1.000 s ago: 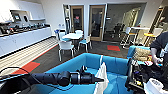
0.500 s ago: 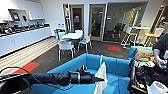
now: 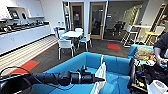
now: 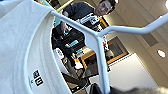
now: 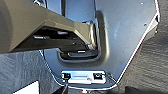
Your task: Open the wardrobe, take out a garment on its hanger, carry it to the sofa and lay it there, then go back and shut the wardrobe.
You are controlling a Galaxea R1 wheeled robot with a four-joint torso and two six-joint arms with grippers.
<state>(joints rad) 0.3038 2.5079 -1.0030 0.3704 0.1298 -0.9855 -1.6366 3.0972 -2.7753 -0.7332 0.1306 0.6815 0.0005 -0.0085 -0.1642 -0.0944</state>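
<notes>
My left arm reaches in from the left over the blue sofa [image 3: 113, 65]. At its tip my left gripper [image 3: 100, 80] is shut on the white hanger [image 4: 100, 52], whose stem runs down into it in the left wrist view. The white garment [image 3: 101, 73] hangs from it above the sofa seat, edge-on in the head view. Its collar and neck label [image 4: 23, 52] show large in the left wrist view. The wardrobe is out of view.
A person [image 3: 162, 50] with a control rig stands at the right behind the sofa. A patterned cushion [image 3: 143, 53] lies at the sofa's right end. A white table with chairs [image 3: 71, 37] stands beyond, and a kitchen counter [image 3: 22, 37] runs along the left wall.
The whole head view has shifted slightly, so the camera has moved a little toward the sofa. My left arm still holds the garment out over the seat.
</notes>
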